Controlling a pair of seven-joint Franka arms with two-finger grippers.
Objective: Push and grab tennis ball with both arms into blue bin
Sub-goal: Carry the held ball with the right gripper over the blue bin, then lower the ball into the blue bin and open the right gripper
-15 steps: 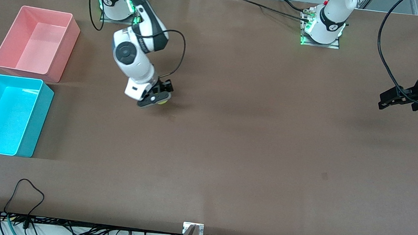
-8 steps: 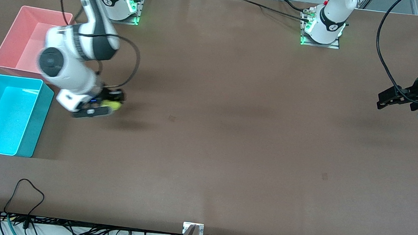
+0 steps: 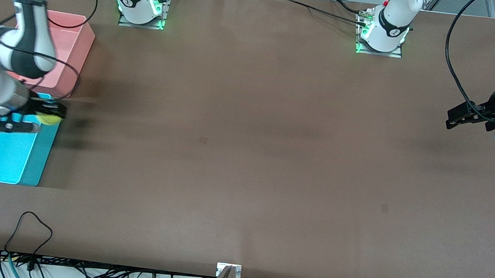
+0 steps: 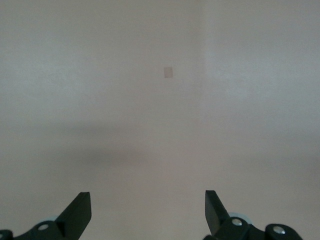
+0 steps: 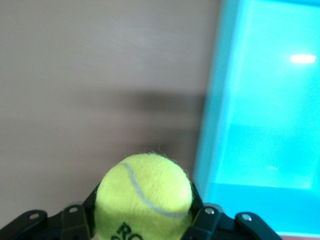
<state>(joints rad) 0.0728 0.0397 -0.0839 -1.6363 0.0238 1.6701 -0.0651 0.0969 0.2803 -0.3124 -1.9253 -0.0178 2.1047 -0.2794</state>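
Yellow-green tennis ball (image 5: 144, 195) — between right jaws

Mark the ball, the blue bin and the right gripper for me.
ball (image 5: 145, 192): right wrist view, middle of its fuzzy face.
blue bin (image 3: 41, 155): front view, outer side wall.
right gripper (image 3: 34, 116): front view, between its fingertips, shut on the ball.

Black letters "RO" — partly cut off — on the tennis ball (image 5: 144, 200).

A wide brown table (image 3: 272, 159) fills the scene; black cables (image 3: 30, 227) lie along its near edge.
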